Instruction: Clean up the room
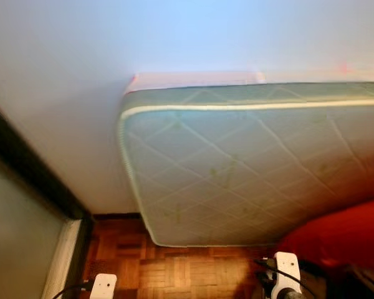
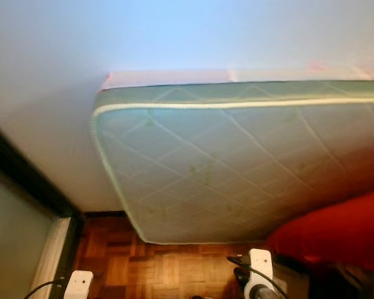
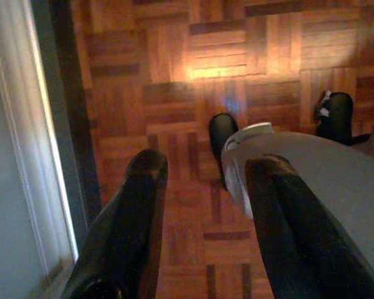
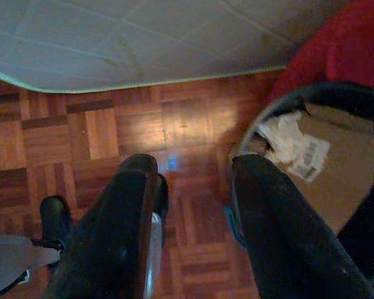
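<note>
Right wrist view shows the right gripper (image 4: 193,212) parted and empty over parquet floor (image 4: 81,137), a bin (image 4: 336,162) of paper scraps at two o'clock, left gripper (image 3: 206,218) likewise spread and empty, so I'd steer clear of the mattress (image 1: 249,168).

No text, brand or number could be read anywhere. The one printed thing was a white paper slip (image 4: 313,157) lying in the bin (image 4: 262,121) on the cardboard, near the bin's rim; it bore dark barcode-like stripes, too blurred and small to make out any characters.
</note>
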